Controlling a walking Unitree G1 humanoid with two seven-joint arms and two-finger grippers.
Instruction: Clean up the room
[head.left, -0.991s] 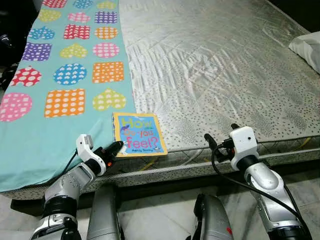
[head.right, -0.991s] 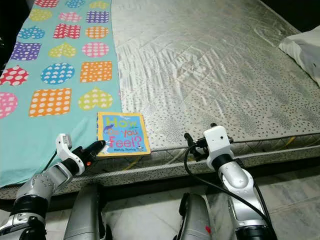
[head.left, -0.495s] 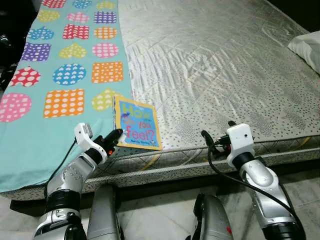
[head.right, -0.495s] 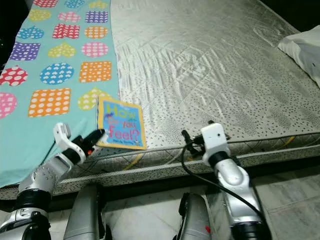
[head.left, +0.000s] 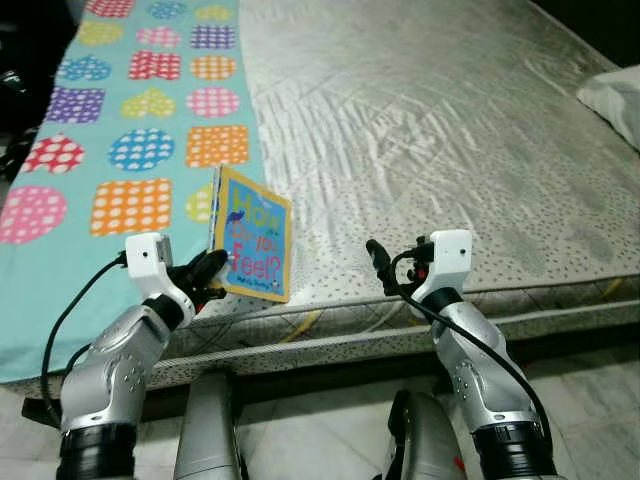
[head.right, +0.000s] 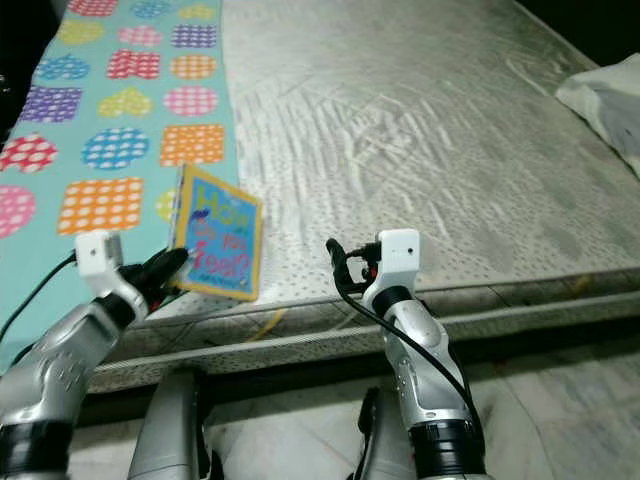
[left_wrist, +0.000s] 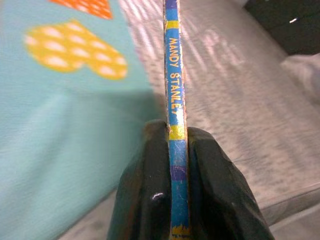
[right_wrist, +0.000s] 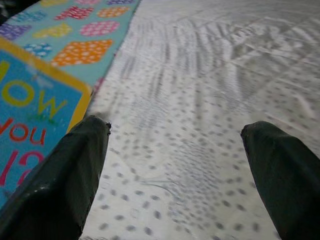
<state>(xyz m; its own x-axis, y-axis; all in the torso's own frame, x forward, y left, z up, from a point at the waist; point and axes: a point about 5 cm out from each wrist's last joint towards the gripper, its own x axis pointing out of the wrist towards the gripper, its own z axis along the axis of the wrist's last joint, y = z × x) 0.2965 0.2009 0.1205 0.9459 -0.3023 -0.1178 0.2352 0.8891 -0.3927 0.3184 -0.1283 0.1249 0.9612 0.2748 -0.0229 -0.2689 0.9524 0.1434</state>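
Observation:
A thin children's book with a blue and yellow cover reading "How do you feel?" is lifted off the bed, tilted up on edge. My left gripper is shut on its lower corner; in the left wrist view both fingers pinch the book's spine. My right gripper is open, hovering over the bed's front edge to the right of the book, nothing between its fingers. The book's cover shows at the side of the right wrist view.
The bed has a silvery quilted mattress and a teal sheet with coloured hearts and squares on its left part. A white pillow lies at the far right. Tiled floor lies below the bed edge.
The left gripper has lifted the book from lying flat to standing tilted on edge. The right arm swung left, closer to the book.

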